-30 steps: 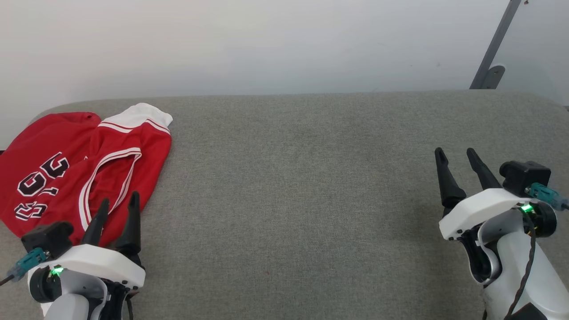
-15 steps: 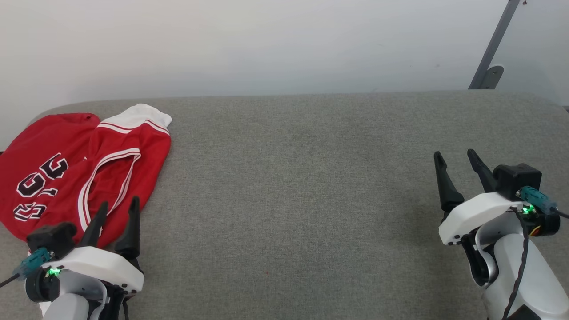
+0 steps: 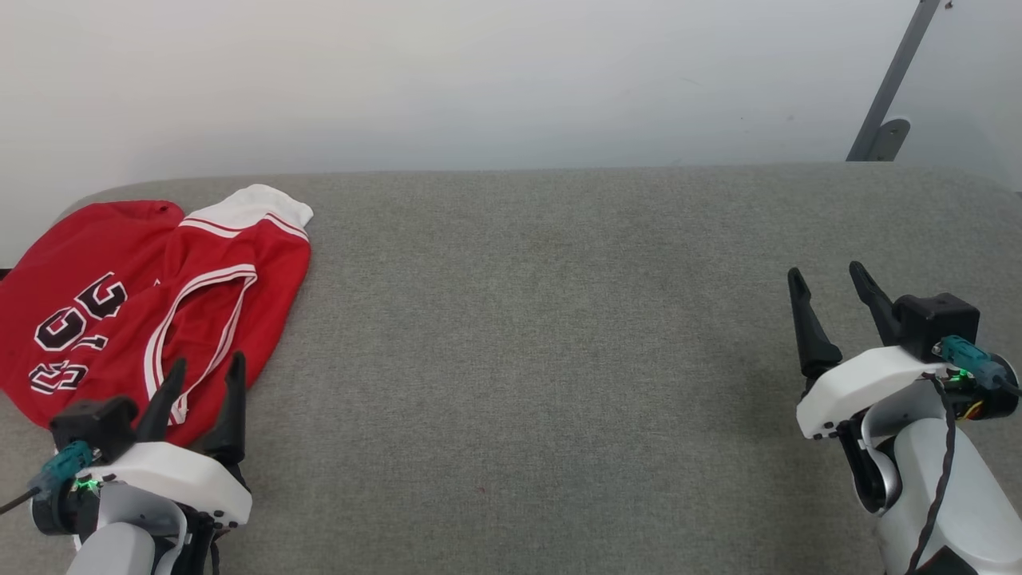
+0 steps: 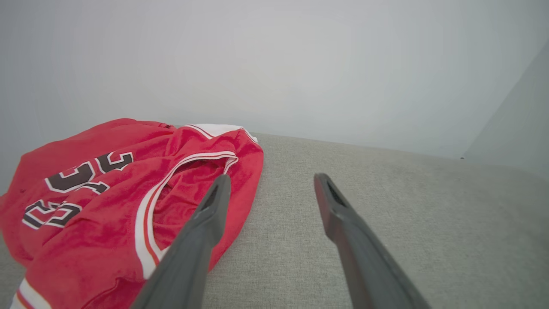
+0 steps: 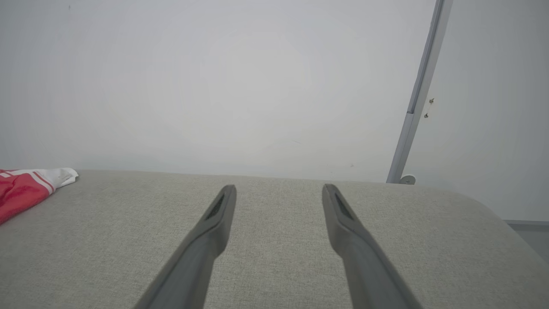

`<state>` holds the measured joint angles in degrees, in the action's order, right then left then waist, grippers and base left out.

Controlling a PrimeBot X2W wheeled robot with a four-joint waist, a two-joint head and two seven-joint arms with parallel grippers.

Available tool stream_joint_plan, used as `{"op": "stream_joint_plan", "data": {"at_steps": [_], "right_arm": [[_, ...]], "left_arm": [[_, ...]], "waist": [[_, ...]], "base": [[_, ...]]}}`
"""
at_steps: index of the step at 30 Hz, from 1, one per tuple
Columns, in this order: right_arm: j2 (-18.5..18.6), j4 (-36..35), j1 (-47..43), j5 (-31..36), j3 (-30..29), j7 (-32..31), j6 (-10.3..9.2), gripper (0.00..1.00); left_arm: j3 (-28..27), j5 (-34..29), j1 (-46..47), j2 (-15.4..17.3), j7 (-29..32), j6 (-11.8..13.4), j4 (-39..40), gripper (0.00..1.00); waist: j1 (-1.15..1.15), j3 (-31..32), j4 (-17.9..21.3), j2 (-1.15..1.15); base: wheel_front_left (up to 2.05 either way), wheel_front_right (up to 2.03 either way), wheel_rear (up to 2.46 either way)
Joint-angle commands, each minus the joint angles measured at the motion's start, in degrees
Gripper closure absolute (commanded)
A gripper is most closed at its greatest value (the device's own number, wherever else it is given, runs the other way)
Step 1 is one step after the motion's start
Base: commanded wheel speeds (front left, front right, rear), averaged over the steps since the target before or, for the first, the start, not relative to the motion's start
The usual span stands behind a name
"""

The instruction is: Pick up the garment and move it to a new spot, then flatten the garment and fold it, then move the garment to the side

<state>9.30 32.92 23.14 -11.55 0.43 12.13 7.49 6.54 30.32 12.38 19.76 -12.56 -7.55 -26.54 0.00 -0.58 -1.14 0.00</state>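
Left gripper (image 3: 207,361) is easing back a touch toward the robot versus a second ago. Its long dark fingers are staying spread and pinching nothing, with the tips sitting over the near edge of the garment. They're not touching it. Right gripper (image 3: 825,270) is barely drifting, also spread and empty, well apart over the bare grey woven-fabric surface (image 3: 519,319). The crumpled red jersey-style T-shirt with white sleeves and black "23" (image 3: 128,335) is lying bunched at the surface's left end. Judging: the pick-up isn't starting yet and the left arm is still lining up.
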Motion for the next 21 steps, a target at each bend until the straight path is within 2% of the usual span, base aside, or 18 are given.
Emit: {"op": "stream_joint_plan", "data": {"at_steps": [1, 11, 21], "right_arm": [[0.0, 0.1, 0.3, 0.9, -0.2, 0.7, 0.00, 0.00], [-1.0, -0.4, -1.3, 2.6, -2.5, 1.8, 0.00, 0.00], [-2.5, 1.1, -1.5, 5.7, 0.6, 2.9, 0.00, 0.00]], "left_arm": [[0.4, -1.6, 1.1, 0.6, -0.5, 0.1, -0.2, 0.00], [1.5, -3.7, 1.5, 0.7, -1.5, 0.1, -0.7, 0.00], [-2.2, -7.3, -1.0, -1.2, -2.5, 0.1, -1.6, 0.00]], "waist": [[0.00, 0.0, -0.1, 0.00], [0.00, 0.4, -3.8, 0.00], [0.00, -0.1, -15.7, 0.00]], "base": [[0.00, 0.00, 0.00], [0.00, 0.00, 0.00], [0.00, 0.00, 0.00]]}}
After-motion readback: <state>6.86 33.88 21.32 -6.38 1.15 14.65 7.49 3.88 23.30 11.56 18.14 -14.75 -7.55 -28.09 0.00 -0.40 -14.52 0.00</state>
